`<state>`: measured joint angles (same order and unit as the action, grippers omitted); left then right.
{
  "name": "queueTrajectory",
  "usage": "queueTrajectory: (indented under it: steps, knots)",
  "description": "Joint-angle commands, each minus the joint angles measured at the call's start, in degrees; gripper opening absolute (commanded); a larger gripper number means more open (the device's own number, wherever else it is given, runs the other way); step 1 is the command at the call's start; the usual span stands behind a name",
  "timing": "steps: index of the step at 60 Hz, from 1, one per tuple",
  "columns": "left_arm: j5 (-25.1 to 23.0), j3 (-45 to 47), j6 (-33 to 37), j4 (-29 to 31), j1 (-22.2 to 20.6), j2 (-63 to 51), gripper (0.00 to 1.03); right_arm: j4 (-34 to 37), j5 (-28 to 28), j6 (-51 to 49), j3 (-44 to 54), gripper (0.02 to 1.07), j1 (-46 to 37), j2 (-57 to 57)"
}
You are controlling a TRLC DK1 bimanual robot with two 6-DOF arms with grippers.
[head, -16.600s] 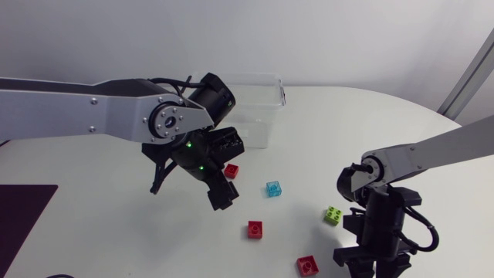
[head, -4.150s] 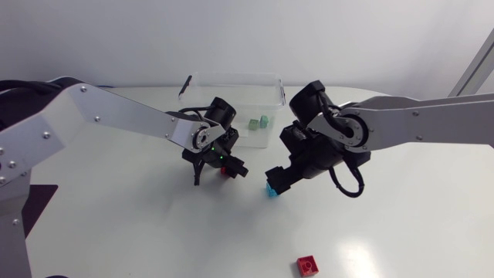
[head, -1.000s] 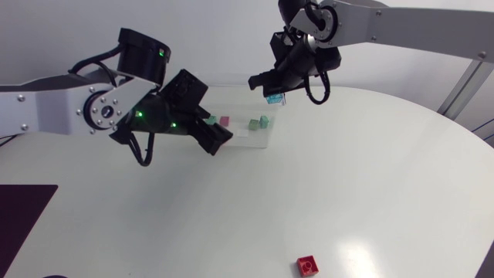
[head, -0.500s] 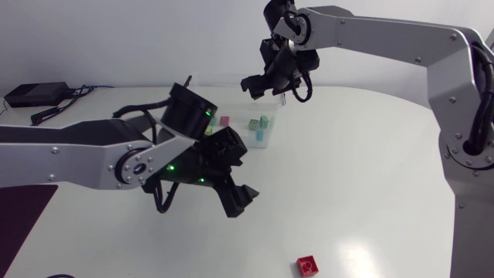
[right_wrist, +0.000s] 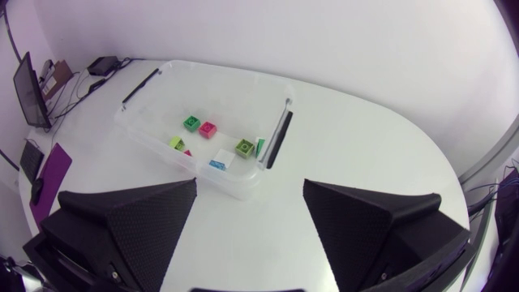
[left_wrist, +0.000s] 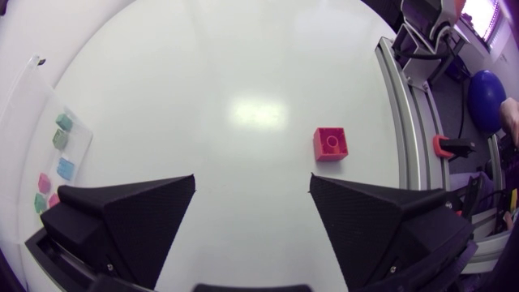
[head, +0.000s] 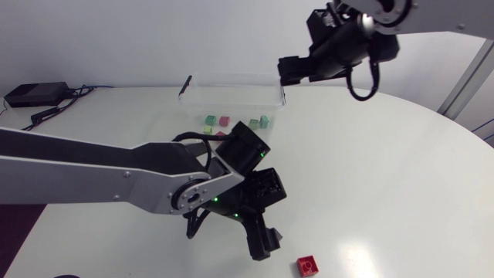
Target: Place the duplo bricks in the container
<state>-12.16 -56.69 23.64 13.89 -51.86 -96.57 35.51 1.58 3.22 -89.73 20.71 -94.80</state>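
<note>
The left end effector (head: pixel 259 241) (left_wrist: pixel 253 182), fingers spread and empty, has swung away from the container (head: pixel 231 78) (right_wrist: pixel 217 75) and now hangs low over the bench (head: pixel 386 177), with the last red brick (head: pixel 307 266) (left_wrist: pixel 331 143) lying just ahead of it, nearer its right finger. The right end effector (head: pixel 296 71) (right_wrist: pixel 250 191), which a second ago carried the blue brick (right_wrist: pixel 217 164) over the container, has pulled back. It is now spread with nothing in it, and that brick lies inside the container ahead of it among the green and red ones.
</note>
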Motion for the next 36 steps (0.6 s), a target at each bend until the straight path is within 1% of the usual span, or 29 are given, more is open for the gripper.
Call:
queueTrajectory:
  steps: [1,7,17,29,36]
  knots:
    - [-0.32,-2.73,0.36,1.31,-1.76,-2.04,0.99,-1.05,1.05,0.64,5.27,0.98,-2.34,4.54]
    - [1.09,-4.75,-0.44,2.81,-3.95,-3.53,0.99,-1.84,3.07,0.73,10.46,0.98,-5.42,9.73]
    - [2.14,-8.44,-3.07,6.50,-6.15,-6.70,0.99,-4.22,6.15,0.29,19.33,0.98,-11.31,16.23]
    - [4.60,-12.75,-6.15,9.40,-9.14,-11.53,0.98,-6.41,10.37,-1.64,27.33,0.98,-18.86,19.57]
    - [5.40,-15.74,-7.82,11.95,-10.63,-14.43,0.98,-7.03,11.69,-2.26,30.58,0.98,-20.97,20.89]
